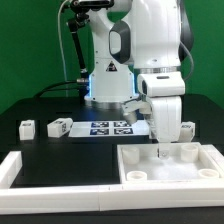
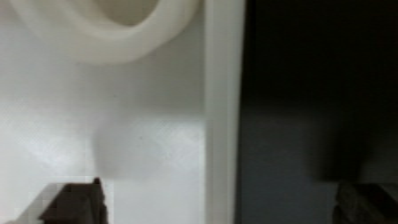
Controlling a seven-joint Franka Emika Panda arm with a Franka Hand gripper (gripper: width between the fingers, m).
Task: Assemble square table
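We judge the assembly barely begun: the square tabletop panel [image 1: 180, 166] lies at the exterior view's right with empty sockets, the leg blocks [image 1: 27, 127] lie loose, and our gripper [image 1: 161, 150], jaws apart, straddles the panel's rim unclamped.

Large white plastic square panel [image 1: 190, 162] with raised rim: flat on the dark surface [image 1: 70, 148], exterior view's lower right, round corner socket [image 1: 133, 177] facing up. Small white tagged leg block [image 1: 27, 127] and second leg block [image 1: 60, 126]: loose at the exterior view's left, well apart from the panel.
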